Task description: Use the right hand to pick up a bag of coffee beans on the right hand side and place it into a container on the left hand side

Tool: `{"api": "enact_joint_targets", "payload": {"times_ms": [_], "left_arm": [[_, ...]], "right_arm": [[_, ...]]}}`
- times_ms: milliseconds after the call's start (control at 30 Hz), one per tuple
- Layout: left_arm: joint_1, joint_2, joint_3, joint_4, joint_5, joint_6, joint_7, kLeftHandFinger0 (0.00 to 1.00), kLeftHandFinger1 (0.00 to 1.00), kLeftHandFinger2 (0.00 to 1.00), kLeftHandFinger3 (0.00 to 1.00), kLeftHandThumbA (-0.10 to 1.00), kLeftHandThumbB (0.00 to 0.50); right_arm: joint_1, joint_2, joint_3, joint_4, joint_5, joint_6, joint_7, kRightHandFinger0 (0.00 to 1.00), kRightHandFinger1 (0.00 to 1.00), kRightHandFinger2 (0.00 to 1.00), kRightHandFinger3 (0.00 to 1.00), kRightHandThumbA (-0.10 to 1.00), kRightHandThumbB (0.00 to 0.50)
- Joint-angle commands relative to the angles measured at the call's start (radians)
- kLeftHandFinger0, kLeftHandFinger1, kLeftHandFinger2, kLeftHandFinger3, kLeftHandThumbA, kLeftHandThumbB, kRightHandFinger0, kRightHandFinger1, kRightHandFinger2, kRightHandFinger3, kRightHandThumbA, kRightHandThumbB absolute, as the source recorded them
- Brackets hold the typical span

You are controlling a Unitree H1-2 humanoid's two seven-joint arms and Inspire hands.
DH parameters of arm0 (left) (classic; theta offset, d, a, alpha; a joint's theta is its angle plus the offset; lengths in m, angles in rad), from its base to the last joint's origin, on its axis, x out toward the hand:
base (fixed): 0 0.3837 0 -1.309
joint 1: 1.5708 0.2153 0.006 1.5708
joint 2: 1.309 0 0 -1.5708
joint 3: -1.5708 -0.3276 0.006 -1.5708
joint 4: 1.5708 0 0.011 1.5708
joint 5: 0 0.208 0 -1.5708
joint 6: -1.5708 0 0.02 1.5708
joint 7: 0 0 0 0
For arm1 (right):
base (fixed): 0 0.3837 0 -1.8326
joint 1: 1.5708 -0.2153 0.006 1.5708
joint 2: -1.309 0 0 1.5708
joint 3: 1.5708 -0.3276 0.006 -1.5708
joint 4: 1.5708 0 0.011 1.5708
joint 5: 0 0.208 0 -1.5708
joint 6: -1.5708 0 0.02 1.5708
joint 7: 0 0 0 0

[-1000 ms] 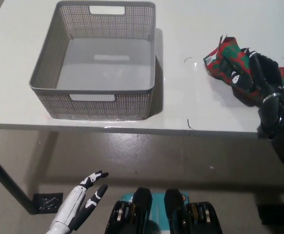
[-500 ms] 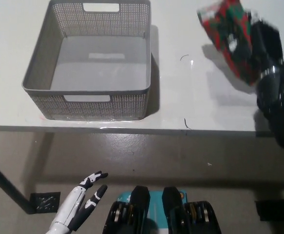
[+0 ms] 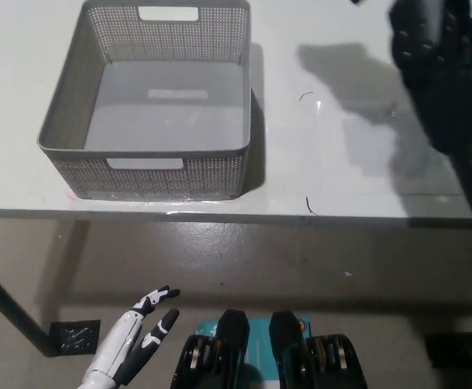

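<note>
Desk (image 3: 357, 162): white, fills the upper part of the head view; front edge runs straight across the middle. A broad grey shadow lies on its right half, below my raised right arm. One short dark curved mark sits on the bare surface between basket and shadow, one more at the front edge.

Floor (image 3: 244, 267): grey, glossy, below the desk edge. A dark desk leg crosses the lower left corner, with a small black patterned patch beside its foot.

Basket (image 3: 74, 105): grey perforated plastic, rectangular, upright on the left half of the desk, with a cut-out handle slot in the near wall and another in the far wall. Its near wall stands close to the desk's front edge. Inside is only bare smooth bottom.

My right robot hand (image 3: 430, 49): black, at the top right, raised over the desk, partly cut by the frame edge. Arm runs down the right border. I cannot tell how the fingers stand, nor whether they hold anything.

My left robot hand (image 3: 142, 328): white with black tips, lower left, below desk level over the floor, fingers spread and holding nothing.

Bag of coffee beans: I cannot see it in this view; it is not in the basket, nor on the visible desk.
</note>
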Motion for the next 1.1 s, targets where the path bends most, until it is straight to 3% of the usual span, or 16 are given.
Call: {"api": "enact_joint_targets", "payload": {"times_ms": [0,33,67,200,333,400,467,533,600,633,667,700,733,767,833,1067], "left_arm": [[-0.004,0.011,-0.006,-0.013,0.013,-0.023,-0.004,1.00,1.00,1.00,1.00,1.00,0.127],[-0.004,0.011,-0.007,-0.013,0.013,-0.024,-0.004,1.00,1.00,1.00,1.00,1.00,0.127],[-0.003,0.012,-0.007,-0.017,0.011,-0.022,-0.007,1.00,1.00,1.00,1.00,1.00,0.118],[-0.004,0.014,-0.013,-0.024,0.016,-0.010,-0.016,1.00,1.00,1.00,1.00,1.00,0.129],[-0.008,0.010,-0.018,-0.018,0.010,-0.015,-0.022,1.00,1.00,1.00,1.00,1.00,0.127],[-0.008,0.010,-0.021,-0.016,0.011,-0.018,-0.023,1.00,1.00,1.00,1.00,1.00,0.131],[-0.009,0.009,-0.024,-0.016,0.012,-0.020,-0.024,1.00,1.00,1.00,1.00,1.00,0.134],[-0.013,0.009,-0.026,-0.015,0.015,-0.018,-0.025,1.00,1.00,1.00,1.00,1.00,0.115],[-0.010,0.010,-0.029,-0.022,0.015,-0.013,-0.031,1.00,1.00,1.00,1.00,1.00,0.113],[-0.010,0.012,-0.030,-0.026,0.017,-0.010,-0.034,1.00,1.00,1.00,1.00,1.00,0.120],[-0.013,0.014,-0.030,-0.029,0.017,-0.007,-0.037,1.00,1.00,1.00,1.00,1.00,0.116],[-0.016,0.017,-0.030,-0.031,0.018,-0.010,-0.039,1.00,1.00,1.00,1.00,1.00,0.106],[-0.016,0.019,-0.030,-0.034,0.016,-0.009,-0.042,1.00,1.00,1.00,1.00,1.00,0.098],[-0.018,0.022,-0.030,-0.038,0.017,-0.006,-0.045,1.00,1.00,1.00,1.00,1.00,0.102],[-0.022,0.026,-0.031,-0.040,0.021,-0.003,-0.049,1.00,1.00,1.00,1.00,1.00,0.100],[-0.021,0.035,-0.040,-0.044,0.031,0.006,-0.062,1.00,1.00,1.00,1.00,1.00,0.123]], "right_arm": [[-0.131,0.071,0.008,-0.019,-0.011,0.001,-0.004,0.00,0.17,0.75,0.88,-0.10,0.168],[-0.132,0.078,0.010,-0.017,-0.016,-0.001,-0.008,0.00,0.23,0.82,0.93,-0.10,0.172],[-0.141,0.109,0.015,-0.003,-0.020,0.003,-0.022,0.08,0.30,0.81,0.91,-0.10,0.214],[-0.157,0.171,0.024,0.028,-0.027,0.002,-0.035,0.00,0.21,0.71,0.78,-0.10,0.229],[-0.170,0.266,0.034,0.111,-0.018,-0.012,-0.045,0.00,0.26,0.78,0.79,-0.10,0.206],[-0.170,0.286,0.038,0.138,-0.020,-0.019,-0.051,0.00,0.28,0.82,0.81,-0.10,0.212],[-0.170,0.314,0.053,0.185,-0.035,-0.024,-0.077,0.00,0.25,0.78,0.85,-0.10,0.243],[-0.168,0.328,0.054,0.221,-0.029,-0.037,-0.085,0.00,0.20,0.78,0.88,-0.10,0.183],[-0.157,0.343,0.042,0.238,-0.006,-0.025,-0.061,0.00,0.31,0.81,0.94,-0.10,0.166],[-0.149,0.346,0.046,0.241,-0.018,-0.011,-0.074,0.00,0.38,0.83,0.97,-0.10,0.189],[-0.145,0.342,0.050,0.234,-0.021,0.023,-0.046,0.12,0.54,1.00,1.00,-0.04,0.234],[-0.137,0.327,0.064,0.195,-0.028,0.103,0.048,0.76,1.00,1.00,1.00,0.45,0.255],[-0.129,0.317,0.070,0.176,-0.026,0.115,0.087,1.00,1.00,1.00,1.00,0.55,0.301],[-0.122,0.308,0.074,0.156,-0.023,0.132,0.125,1.00,1.00,1.00,1.00,0.69,0.339],[-0.106,0.287,0.082,0.120,-0.023,0.176,0.184,1.00,1.00,1.00,1.00,0.83,0.369],[-0.050,0.236,0.121,0.028,-0.055,0.229,0.229,1.00,1.00,1.00,1.00,0.93,0.342]]}}
